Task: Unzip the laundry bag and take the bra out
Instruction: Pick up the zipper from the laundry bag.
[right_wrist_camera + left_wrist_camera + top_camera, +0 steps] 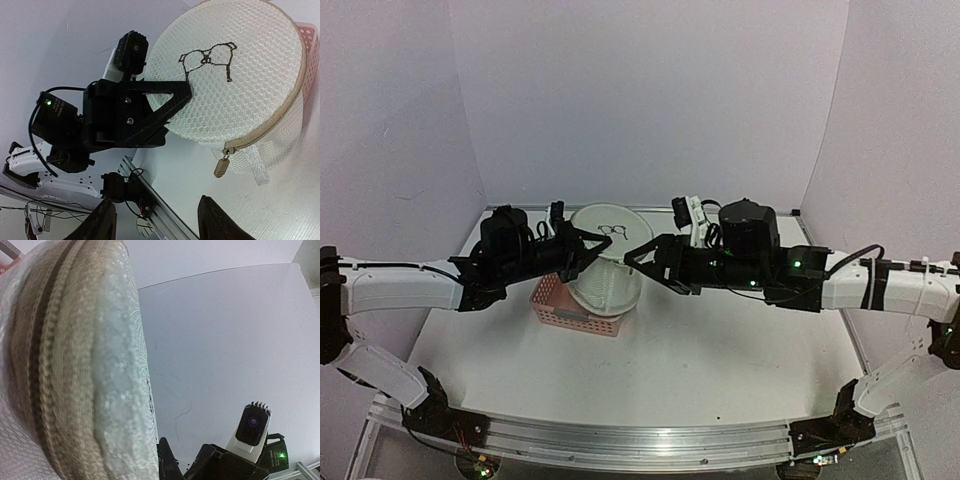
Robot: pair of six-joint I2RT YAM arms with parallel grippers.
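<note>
Surface: plain white desk (720, 350), pale lilac walls (650, 100) on three sides, metal rail (620, 440) along near edge. White mesh drum-shaped laundry bag (605, 280) over pink slotted plastic basket (560, 305), toward far edge, left of centre. Black bra-outline drawing (207, 57) on round face; beige zip (280, 117) along rim, metal pull (221, 164) hanging. Left pincer (588, 243) pinching bag rim. Right pincer (162, 220) spread, just beside bag.

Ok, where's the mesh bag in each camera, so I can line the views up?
Top external: mesh bag at centre, overlapping the pink basket's right end.
Left wrist: fills the left side, edge-on, zip band running top to bottom.
Right wrist: upper right, round face to the camera.
Shared landmark: the black drawing on its face, in the top and right wrist views only.
</note>
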